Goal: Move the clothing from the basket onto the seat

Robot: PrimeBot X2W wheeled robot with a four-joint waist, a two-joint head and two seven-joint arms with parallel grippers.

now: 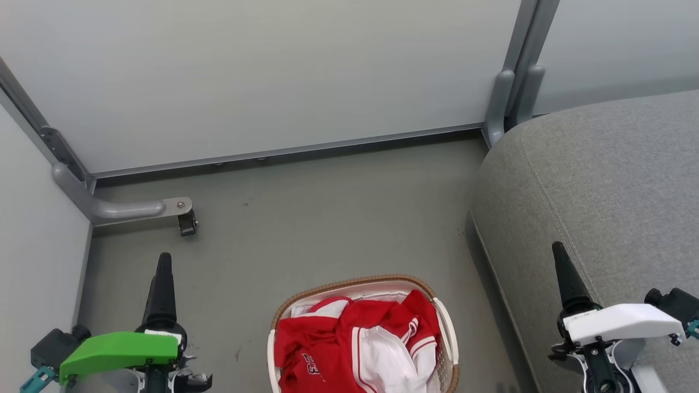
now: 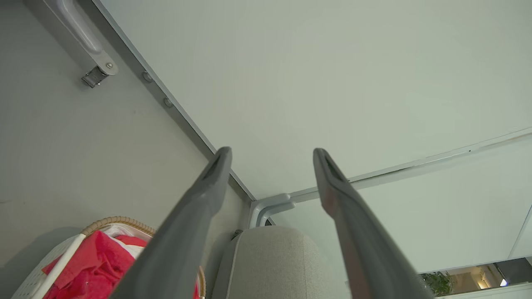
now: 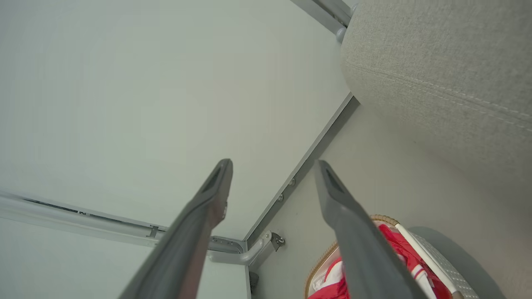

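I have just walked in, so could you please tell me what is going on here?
The job is to move the red sports garments with white trim from the small white perforated plastic basket with a brown woven rim onto the large grey woven-fabric sofa seat. The garments lie piled in the basket on the grey floor, beside the seat. The left end effector and right end effector are open and empty, either side of the basket.

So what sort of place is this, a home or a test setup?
Likely a staged test bay, not a home: pale partition panels on metal feet, bare grey floor, and a grey sofa seat beside a basket of red clothing.
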